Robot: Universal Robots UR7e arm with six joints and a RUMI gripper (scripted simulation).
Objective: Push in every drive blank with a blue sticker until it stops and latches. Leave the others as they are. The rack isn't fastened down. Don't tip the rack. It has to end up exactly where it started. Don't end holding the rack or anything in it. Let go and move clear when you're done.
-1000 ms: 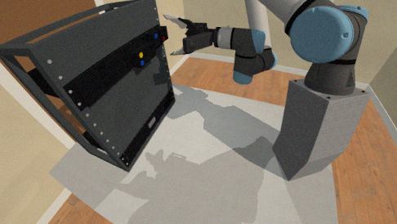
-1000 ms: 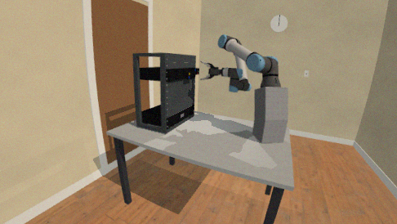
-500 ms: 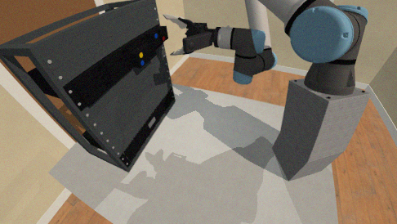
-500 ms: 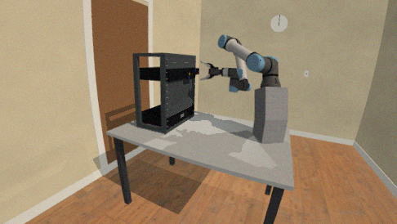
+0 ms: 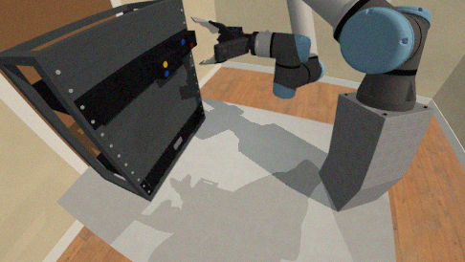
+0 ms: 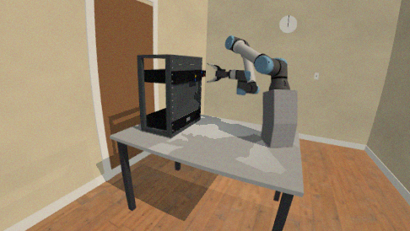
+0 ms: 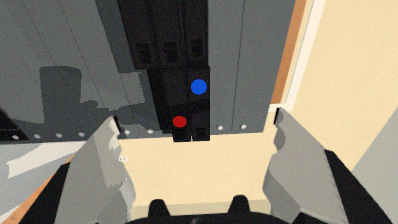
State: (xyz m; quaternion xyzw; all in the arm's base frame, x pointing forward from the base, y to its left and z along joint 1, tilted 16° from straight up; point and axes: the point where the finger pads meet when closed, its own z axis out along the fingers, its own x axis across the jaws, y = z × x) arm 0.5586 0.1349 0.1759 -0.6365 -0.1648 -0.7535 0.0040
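A dark grey rack [image 5: 120, 91] stands on the table's left part; it also shows in the exterior view [image 6: 170, 94]. Near its top, black drive blanks carry round stickers: a blue one [image 5: 183, 41] next to a red one [image 5: 191, 45], and lower down a yellow one [image 5: 165, 64] above another blue one [image 5: 166, 74]. My gripper [image 5: 197, 40] is open and empty, a short way in front of the rack's upper right corner, not touching it. In the wrist view the blue sticker [image 7: 198, 86] and the red sticker [image 7: 179, 121] lie between my spread fingers.
The arm's grey pedestal [image 5: 373, 148] stands on the table's right part. The table edge runs close behind the rack [image 6: 126, 135]. A door and wall are behind the rack.
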